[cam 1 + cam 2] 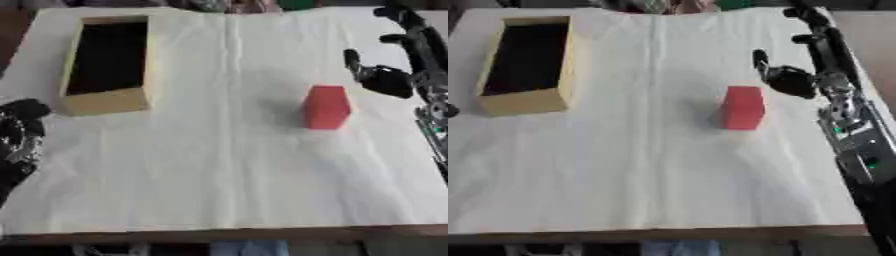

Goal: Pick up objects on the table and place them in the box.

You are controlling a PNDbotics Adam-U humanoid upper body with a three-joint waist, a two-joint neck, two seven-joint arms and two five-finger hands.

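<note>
Left hand: your left hand sits idle at the near left edge of the table. Its fingers cannot be made out, so I cannot tell whether they are apart or together.

Red block: the 1 object to pick, a red block, stands upright on the white cloth, just beside your right fingers, on their left and slightly nearer to you. Nothing touches it.

Right hand: your right hand hovers at the right side. Its fingers stretch away from you, the thumb stands up apart from them, and they hold nothing.

Box: the open yellow box lies far to the left of your right fingers, well apart from the block, its dark inside showing no contents.

Step in hand: the reach, by my reading. The block is not yet gripped.

Next move: bring the right hand left and down so that thumb and fingers straddle the block, then close them on its sides. After that you face a long carry across the cloth to the box.
</note>
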